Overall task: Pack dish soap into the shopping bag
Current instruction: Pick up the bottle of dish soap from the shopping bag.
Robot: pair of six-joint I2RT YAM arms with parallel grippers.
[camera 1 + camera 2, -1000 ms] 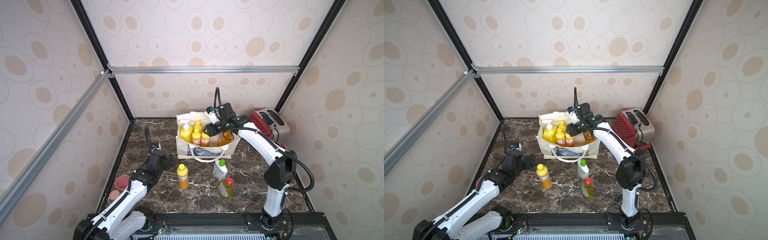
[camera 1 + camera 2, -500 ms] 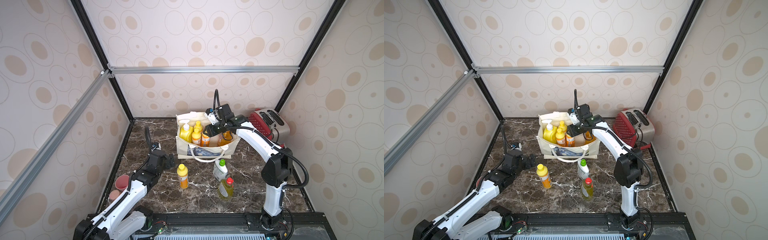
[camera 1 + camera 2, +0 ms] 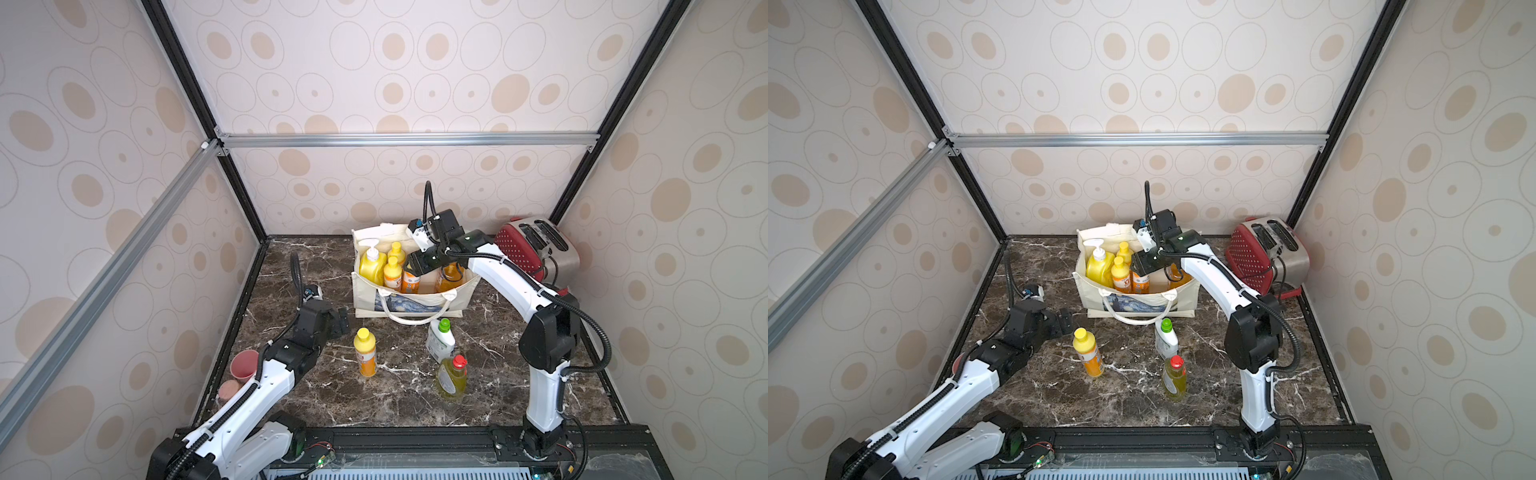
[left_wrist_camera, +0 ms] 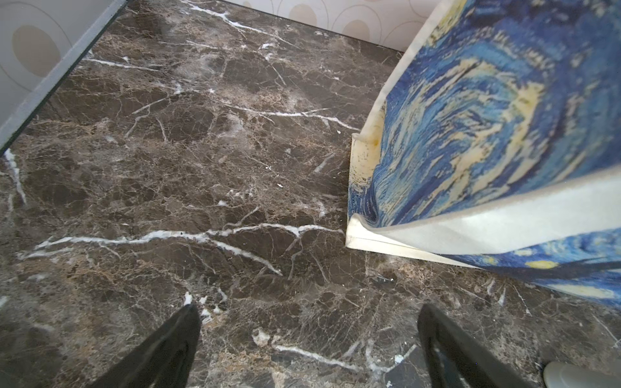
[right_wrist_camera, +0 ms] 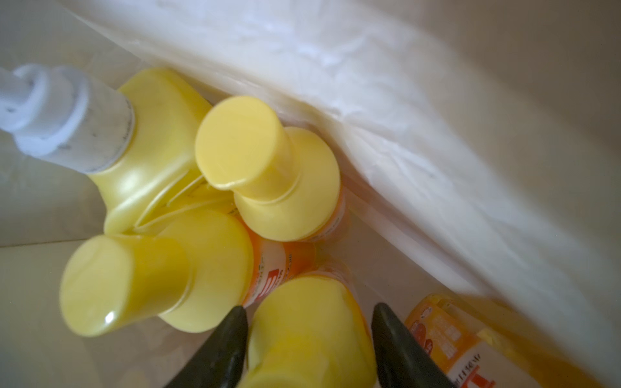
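right arm (image 3: pixel 511 286) has swung its elbow a bit closer to the bag than a second ago. left arm (image 3: pixel 274 374) hasn't budged and the bottles are where they were.

in both top views the right arm rises from the front right of the table (image 3: pixel 498 395), then its forearm slopes down so the right gripper (image 3: pixel 415 266) dips into the shopping bag (image 3: pixel 365 291), which stands by the middle of the back edge. inside are the big yellow pump bottle (image 3: pixel 372 266), the amber bottle (image 3: pixel 451 274) and small orange bottles (image 3: pixel 392 272). left arm lies low along the left side, with the left gripper (image 3: pixel 343 320) aimed at the bag's near left corner. the lone orange bottle (image 3: pixel 365 353), white green-capped bottle (image 3: pixel 439 338) and yellow-green bottle (image 3: pixel 451 376) stand upright mid-table.

left wrist: fingers (image 4: pixel 168 346) are spread wide with only bare marble between them, and the bag's corner is just ahead.

right wrist: fingers (image 5: pixel 221 346) sit on either side of a yellow cap (image 5: pixel 309 336) on a small orange bottle down in the bag. squeezing it or just let go, can't tell.
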